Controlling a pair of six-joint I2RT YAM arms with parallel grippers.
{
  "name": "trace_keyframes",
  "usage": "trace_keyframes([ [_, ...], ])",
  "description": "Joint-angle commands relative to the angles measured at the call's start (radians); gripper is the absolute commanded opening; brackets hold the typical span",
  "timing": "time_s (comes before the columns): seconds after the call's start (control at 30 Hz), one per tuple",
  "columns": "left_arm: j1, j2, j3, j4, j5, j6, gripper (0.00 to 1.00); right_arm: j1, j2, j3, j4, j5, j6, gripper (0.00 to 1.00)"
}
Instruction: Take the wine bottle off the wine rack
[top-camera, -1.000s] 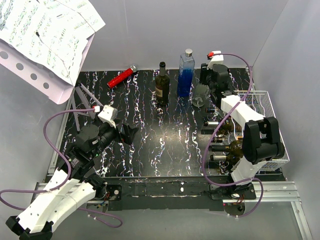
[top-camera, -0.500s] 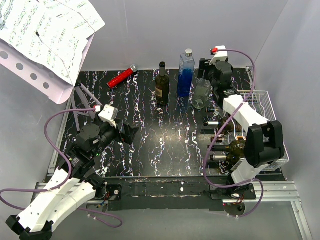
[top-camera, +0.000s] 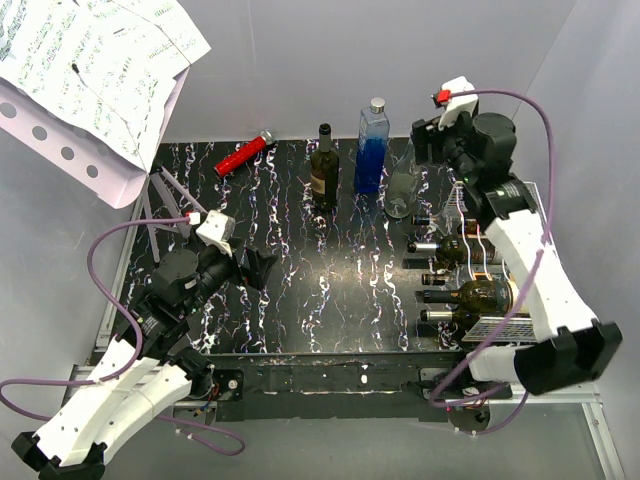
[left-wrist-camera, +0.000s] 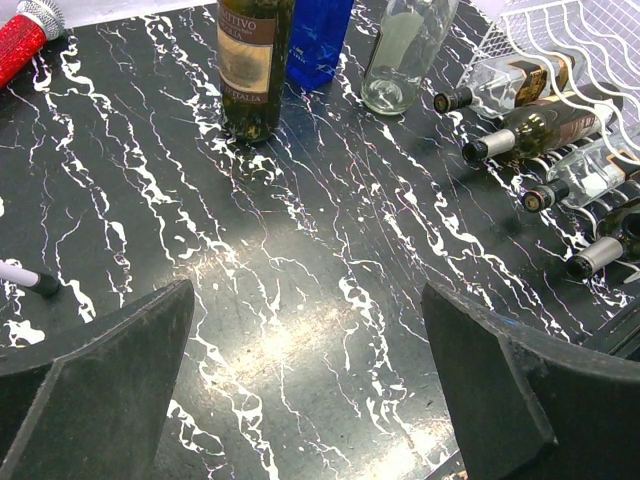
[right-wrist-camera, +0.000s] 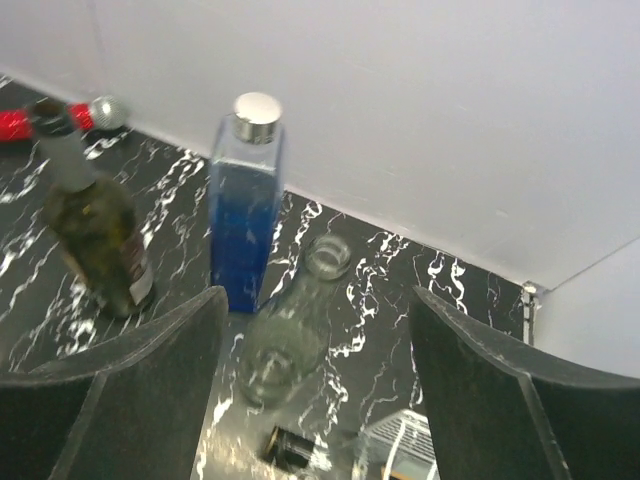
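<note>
Your right hand (right-wrist-camera: 315, 385) hangs open above the clear wine bottle (right-wrist-camera: 290, 340), which stands on the worktop (top-camera: 300, 260) off the wine rack (left-wrist-camera: 570, 35), beside the blue bottle (right-wrist-camera: 245, 215); retreat low and a finger (right-wrist-camera: 130, 390) likely topples it.

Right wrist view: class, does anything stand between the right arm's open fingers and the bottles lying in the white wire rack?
Partly. The upright clear glass bottle stands directly ahead of the right fingers, close beside the capped neck of the farthest bottle in the white wire rack. Nothing else visible intervenes.
</note>
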Motion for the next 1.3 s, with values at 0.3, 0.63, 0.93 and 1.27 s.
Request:
trace_keyframes([
  [0.3, -0.005, -0.003, 0.006, 0.022, 0.019, 0.009, 0.98, -0.001, -0.225, 0.072, -0.930, -0.332, -0.419, 0.81],
  [0.63, -0.005, -0.008, 0.003, 0.023, 0.047, 0.000, 0.98, 0.063, -0.276, -0.059, -1.276, -0.400, -0.620, 0.82],
  [0.93, -0.005, -0.029, 0.002, 0.019, 0.039, 0.002, 0.98, 0.140, -0.221, -0.198, -1.307, -0.237, -0.657, 0.81],
  [1.27, -0.005, -0.031, 0.006, 0.020, 0.030, 0.002, 0.98, 0.175, -0.220, -0.371, -1.267, -0.096, -0.670, 0.75],
])
